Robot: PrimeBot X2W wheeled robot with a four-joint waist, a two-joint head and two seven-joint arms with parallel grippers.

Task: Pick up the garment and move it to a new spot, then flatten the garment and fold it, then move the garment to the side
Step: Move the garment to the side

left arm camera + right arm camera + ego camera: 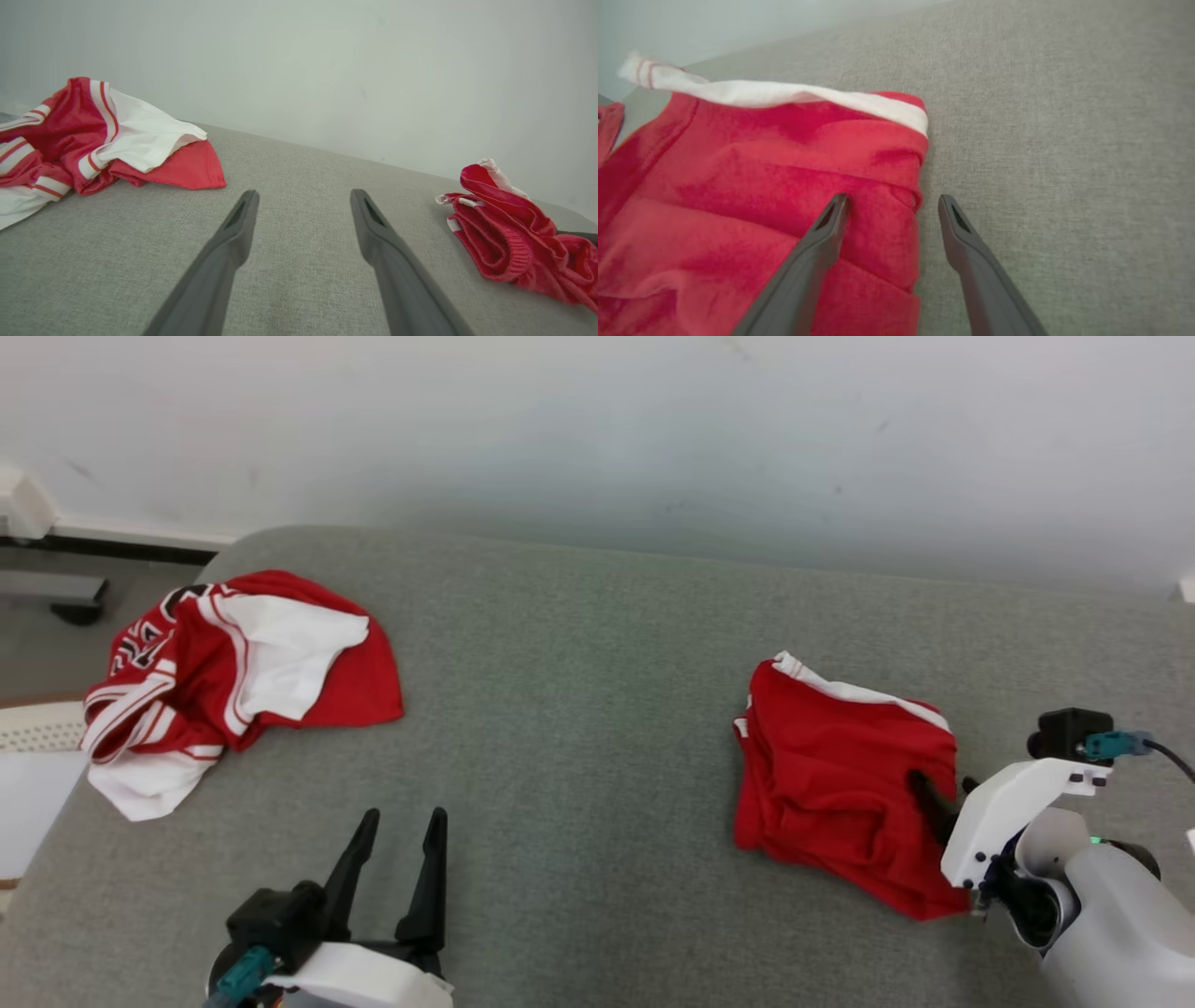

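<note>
The red garment looks folded, so nearly done. The right pincer gapes over its edge; the left pincer gapes, empty.

The left gripper holds its two fingers wide apart above the grey fabric surface. By its far edge, a crumpled red-and-white jersey lies left and a bunched red garment right.
</note>
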